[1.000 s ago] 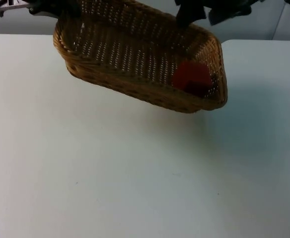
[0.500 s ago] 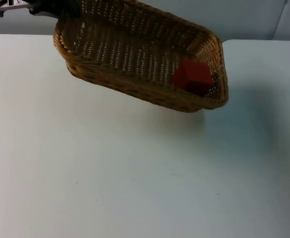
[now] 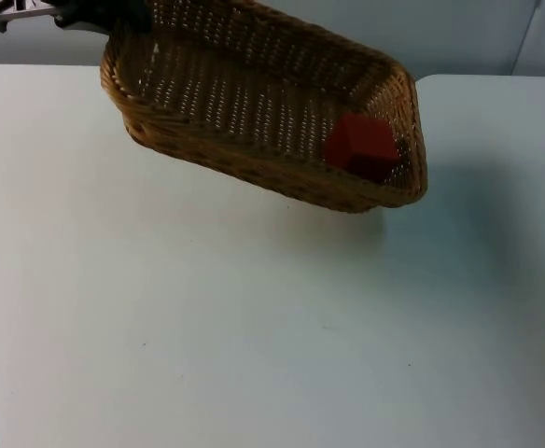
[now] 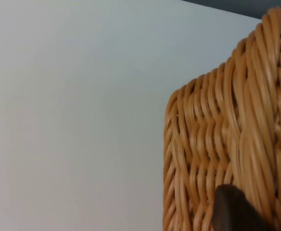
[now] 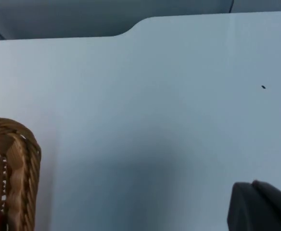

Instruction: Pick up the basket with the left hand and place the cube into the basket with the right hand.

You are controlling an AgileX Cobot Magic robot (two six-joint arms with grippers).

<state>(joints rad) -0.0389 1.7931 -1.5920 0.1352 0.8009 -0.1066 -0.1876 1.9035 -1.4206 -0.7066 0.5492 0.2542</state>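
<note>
Woven tan wicker basket point(image 3: 254, 112) held off the white desk point(image 3: 254, 327), tilted, left gripper point(image 3: 100, 14) clamped on its far-left rim corner. Red cube point(image 3: 361, 145) inside, at the low right end against the wall. Right gripper fingertip point(image 5: 261, 207) above bare desk well to the right of the basket; open or closed, cannot tell. Wide free desk in front.

The big basket point(image 3: 254, 112) hangs tilted above the far side of my white table point(image 3: 254, 327). Under it and in front, I can pass. Inside, the red cube point(image 3: 361, 147) fills its low corner.
</note>
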